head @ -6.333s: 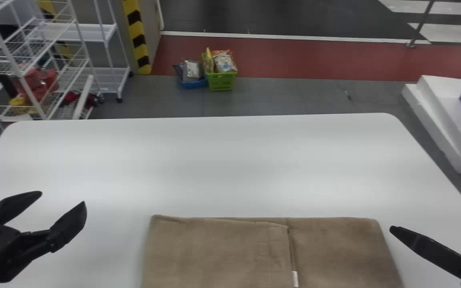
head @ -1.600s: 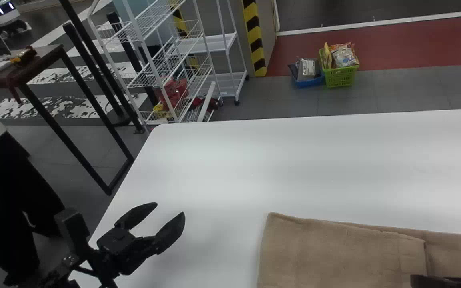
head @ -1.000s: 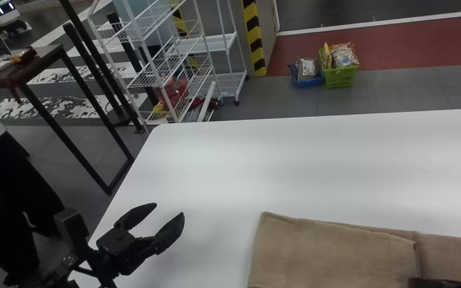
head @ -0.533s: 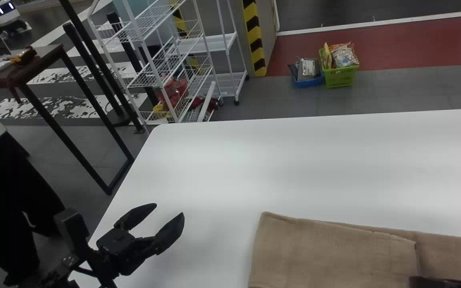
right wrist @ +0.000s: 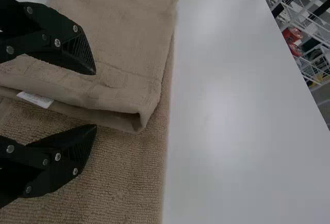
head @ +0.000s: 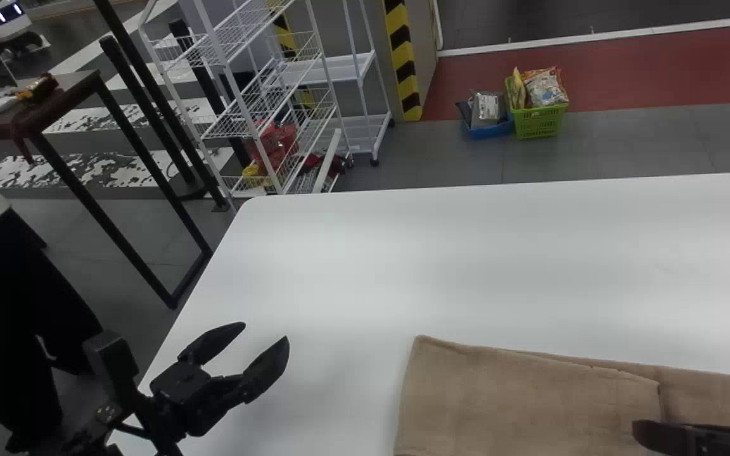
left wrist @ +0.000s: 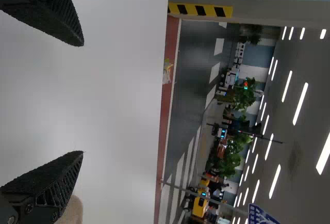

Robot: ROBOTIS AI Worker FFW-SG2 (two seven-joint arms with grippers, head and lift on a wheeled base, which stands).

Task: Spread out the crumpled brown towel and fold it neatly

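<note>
Right gripper (right wrist: 95,100) is being shifted slightly leftward over the towel (head: 517,402), part-folded on the table (head: 352,259), its fingers being held half apart and empty, the wide-open, empty left gripper (head: 266,331) being parked aside, and another fold is presumably being prepared.

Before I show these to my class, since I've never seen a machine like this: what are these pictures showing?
This is a robot with two black arms, each ending in a two-fingered tool. The head view looks forward and down from its head; each wrist view comes from a camera on one arm and is turned on its side.

On the white table lies a brown towel, one part folded over the rest, with a small white label by the folded part's edge. The left tool is open over the table, to the left of the towel. The right tool is open over the towel. Neither holds anything.
</note>
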